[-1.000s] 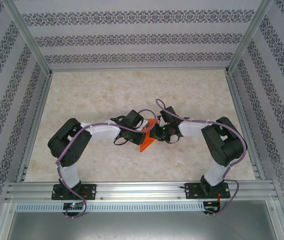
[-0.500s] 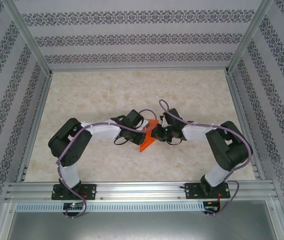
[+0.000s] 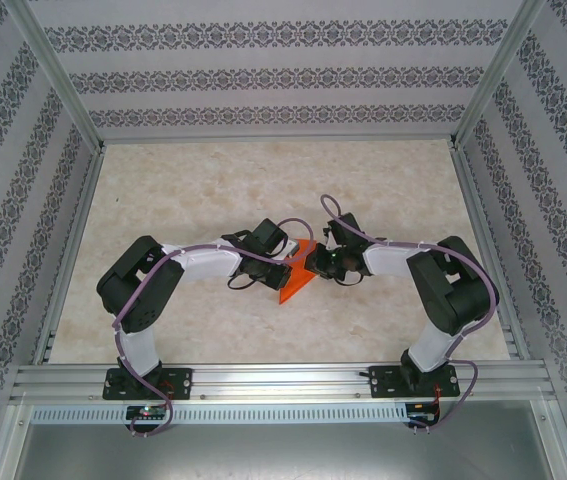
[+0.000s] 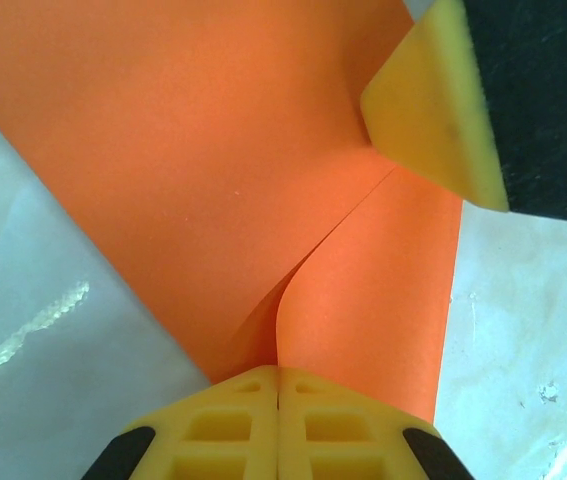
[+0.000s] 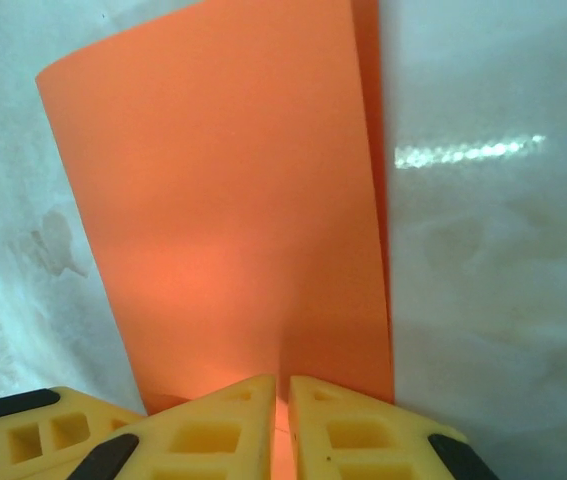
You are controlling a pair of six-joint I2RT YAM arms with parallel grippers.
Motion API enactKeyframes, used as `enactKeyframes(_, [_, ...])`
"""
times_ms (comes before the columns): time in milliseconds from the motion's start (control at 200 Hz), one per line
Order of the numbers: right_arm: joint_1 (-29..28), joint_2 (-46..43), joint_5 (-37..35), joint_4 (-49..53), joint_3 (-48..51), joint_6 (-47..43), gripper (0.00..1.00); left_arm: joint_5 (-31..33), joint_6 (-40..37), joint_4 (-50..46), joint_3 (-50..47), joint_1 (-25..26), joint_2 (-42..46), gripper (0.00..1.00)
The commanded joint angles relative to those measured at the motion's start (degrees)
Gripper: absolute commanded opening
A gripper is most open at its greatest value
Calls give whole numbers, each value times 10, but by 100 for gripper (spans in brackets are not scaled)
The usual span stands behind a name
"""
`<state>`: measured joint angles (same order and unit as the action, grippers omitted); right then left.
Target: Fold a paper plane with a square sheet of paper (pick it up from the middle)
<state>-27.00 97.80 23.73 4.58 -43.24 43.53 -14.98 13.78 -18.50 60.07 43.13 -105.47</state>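
A: Starting at the left: pinching the paper in the left gripper?

B: Yes, clenching tight on a doubled, creased edge.

A: And lying where?

B: Spanning between both grippers at mid-table, showing from above as an orange triangle pointing toward the near edge.

A: Moving right: holding with the right gripper too?

B: No, pressing and sliding on top of the sheet, jaws nearly closed, with one yellow pad meeting the paper in the left wrist view.

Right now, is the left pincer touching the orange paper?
Touching. The left wrist view shows the left pincer shut on the orange paper, which runs out from between its jaws.
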Motion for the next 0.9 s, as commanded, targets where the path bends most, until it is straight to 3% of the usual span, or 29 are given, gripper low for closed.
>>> enactKeyframes(0, [-5, 18, -69, 53, 12, -27, 13, -4, -10, -29, 11, -6, -7, 7])
enactKeyframes(195, [-5, -7, -54, 32, 12, -28, 13, -6, -9, -32, 15, -6, -7, 7])
enactKeyframes(520, [-29, -96, -6, -96, 56, 58, 13, -9, 11, -27, 13, -7, -8, 6])
enactKeyframes(739, [-61, -75, -4, -200, 99, 116, 13, -8, 7, -30, 16, -7, -9, 6])
enactKeyframes(894, [-75, -53, -3, -220, 96, 127, 12, -8, 4, -34, 17, -7, -9, 6])
